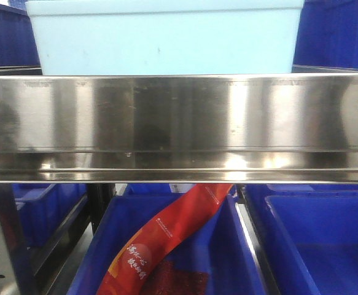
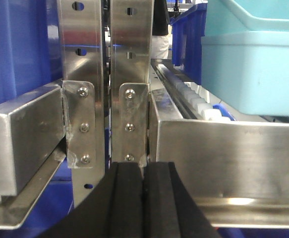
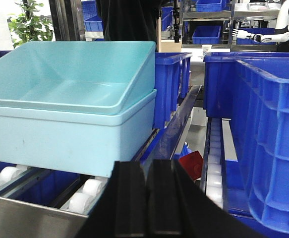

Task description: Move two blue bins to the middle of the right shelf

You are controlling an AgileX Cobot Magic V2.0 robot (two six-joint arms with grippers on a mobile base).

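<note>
2 pale blue bins (image 3: 70, 119), nested, upper one tilted inside the lower. They sit on the rollers (image 3: 87, 191) of the steel shelf tier (image 1: 179, 117), long side facing the front rail. Dark blue crates (image 3: 268, 134) alongside. Left claw (image 2: 143, 198) and right claw (image 3: 146, 198) both level, pads pressed together, holding nothing.

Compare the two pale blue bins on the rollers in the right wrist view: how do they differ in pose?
The upper pale bin sits tilted, its far side raised, while the lower pale bin lies level on the white rollers. The upper bin shows its empty inside; the lower bin's inside is hidden by the upper one nested in it. They share the same light cyan colour, smooth walls and thick rim.
</note>
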